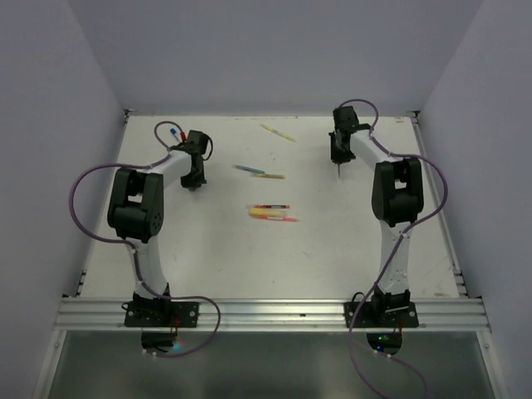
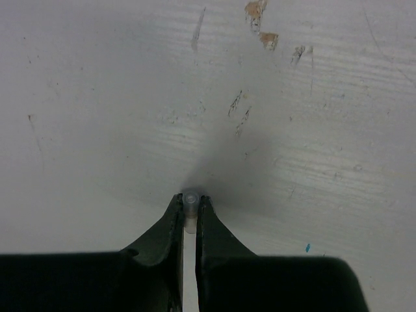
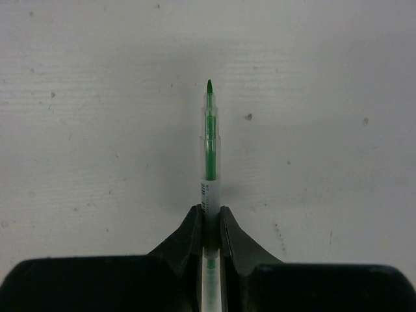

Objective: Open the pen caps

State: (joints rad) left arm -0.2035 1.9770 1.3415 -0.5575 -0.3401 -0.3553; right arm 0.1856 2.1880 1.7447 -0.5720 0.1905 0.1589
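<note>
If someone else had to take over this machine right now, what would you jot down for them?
Left gripper: shut on a small pale cap.
Right gripper: shut on a green-tipped pen, tip bare.
Done: that pen and cap are apart.
Left: other pens lie mid-table; too small to tell if they are capped.

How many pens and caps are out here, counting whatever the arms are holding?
Loose pens on the table: 8, as best the overhead view shows
Uncapped green pen in the right gripper: 1
Small cap in the left gripper: 1
Total: 10
</note>
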